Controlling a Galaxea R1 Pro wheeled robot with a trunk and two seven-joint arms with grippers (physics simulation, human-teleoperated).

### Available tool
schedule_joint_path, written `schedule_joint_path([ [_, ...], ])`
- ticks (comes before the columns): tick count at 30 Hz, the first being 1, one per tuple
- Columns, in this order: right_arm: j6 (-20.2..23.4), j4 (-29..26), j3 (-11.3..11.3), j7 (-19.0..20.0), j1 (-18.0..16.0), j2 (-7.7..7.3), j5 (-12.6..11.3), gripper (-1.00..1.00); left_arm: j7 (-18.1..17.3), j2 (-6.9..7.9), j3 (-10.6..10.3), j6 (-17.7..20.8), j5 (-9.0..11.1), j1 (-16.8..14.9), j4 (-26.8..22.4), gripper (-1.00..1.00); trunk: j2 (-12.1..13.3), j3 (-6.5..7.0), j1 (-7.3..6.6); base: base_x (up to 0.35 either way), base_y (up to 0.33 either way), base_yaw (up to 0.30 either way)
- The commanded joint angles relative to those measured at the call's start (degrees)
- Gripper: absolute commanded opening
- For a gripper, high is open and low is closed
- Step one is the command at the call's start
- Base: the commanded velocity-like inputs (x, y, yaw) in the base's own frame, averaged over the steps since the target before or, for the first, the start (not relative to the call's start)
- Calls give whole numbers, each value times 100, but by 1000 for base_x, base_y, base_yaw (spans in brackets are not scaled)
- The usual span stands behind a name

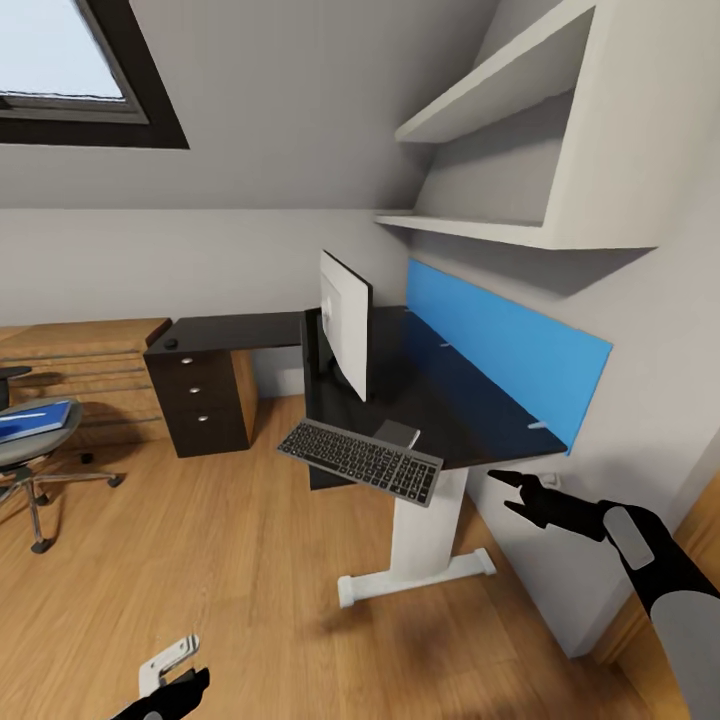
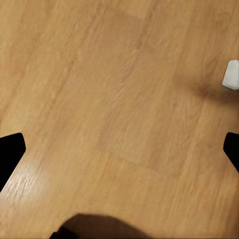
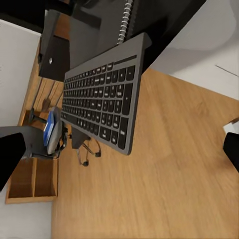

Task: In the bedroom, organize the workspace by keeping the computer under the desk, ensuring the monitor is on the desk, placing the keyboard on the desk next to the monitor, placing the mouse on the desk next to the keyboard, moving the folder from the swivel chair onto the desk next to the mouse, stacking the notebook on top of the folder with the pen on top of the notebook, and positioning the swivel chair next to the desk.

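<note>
I am seeing the keyboard (image 1: 361, 462) hanging half off the near edge of the desk (image 1: 440, 400) at centre frame, tilted, just below the monitor (image 1: 346, 323). My right gripper (image 1: 512, 495) is hovering at lower right beside the desk end, jaws spread and empty. My left gripper (image 1: 175, 690) is pointing at the floor (image 2: 114, 99), jaws released. The folder (image 1: 30, 420) is lying on the swivel chair (image 1: 35, 450) at far left.

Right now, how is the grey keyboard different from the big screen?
The slim silver-grey keyboard with dark keys lies tilted and juts over the black desk's edge; the wide flat monitor stands upright, fully on the desktop. The keyboard is low and thin, the monitor tall. Both sit on the desk.
</note>
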Motion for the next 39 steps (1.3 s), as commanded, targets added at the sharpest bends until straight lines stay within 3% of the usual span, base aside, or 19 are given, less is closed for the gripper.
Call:
schedule_joint_path([
  [1, 33, 3, -19, 37, -5, -1, 14, 100, 49, 4, -19, 11, 50, -2, 1, 100, -45, -25, 22, 0, 0, 0],
  [13, 29, 12, -21, 677, 7, -11, 31, 100, 66, -14, -24, 10, 55, -2, 42, 100, -526, -240, 286, 0, 0, 0],
  [21, -113, 16, -30, 828, 12, 23, 25, 100, 83, -18, -19, -5, 62, -2, 53, 100, -847, -384, 462, 0, 0, 0],
  [27, -537, 27, -38, 844, 13, 206, -15, 100, 82, -19, -20, -32, 61, -2, 54, 100, -1088, -491, 593, 0, 0, 0],
  [29, -615, 33, -39, 846, 13, 330, -8, 100, 79, -19, -25, -64, 56, -2, 54, 100, -1168, -527, 637, 0, 0, 0],
  [39, -644, 38, -54, 843, 13, 398, -5, 100, 76, -33, -35, -78, 54, -2, 55, 100, -1569, -707, 857, 0, 0, 0],
])
